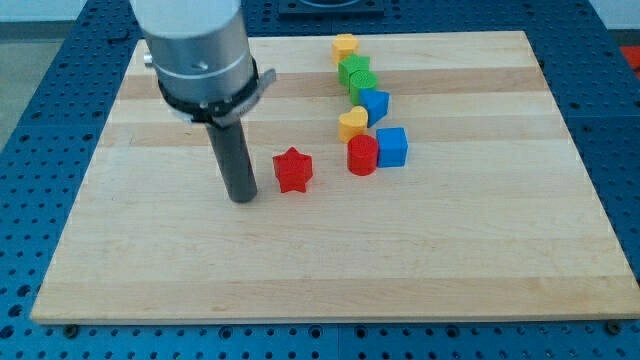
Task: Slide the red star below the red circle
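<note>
Now my tip (242, 198) rests on the desk (480, 260), just left of the red star (292, 170).
No hand shows, so its state cannot be told; the star lies apart, left of the red circle (362, 155), beside a blue cube (392, 146).

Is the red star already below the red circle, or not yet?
Not yet. The red star lies to the view's left of the red circle, apart from it; my tip stands left of the star.
</note>
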`<move>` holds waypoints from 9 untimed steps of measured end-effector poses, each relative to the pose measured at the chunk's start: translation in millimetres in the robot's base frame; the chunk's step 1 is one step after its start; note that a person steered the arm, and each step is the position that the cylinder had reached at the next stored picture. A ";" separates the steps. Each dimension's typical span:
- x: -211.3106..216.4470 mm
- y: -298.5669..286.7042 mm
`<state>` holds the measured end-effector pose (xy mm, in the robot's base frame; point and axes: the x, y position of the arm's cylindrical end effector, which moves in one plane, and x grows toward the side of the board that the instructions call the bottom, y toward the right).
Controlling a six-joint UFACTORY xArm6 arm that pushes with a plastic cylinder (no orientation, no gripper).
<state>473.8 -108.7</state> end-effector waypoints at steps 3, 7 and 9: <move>-35.1 28.9; -1.6 37.6; 11.7 57.8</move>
<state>485.5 -50.8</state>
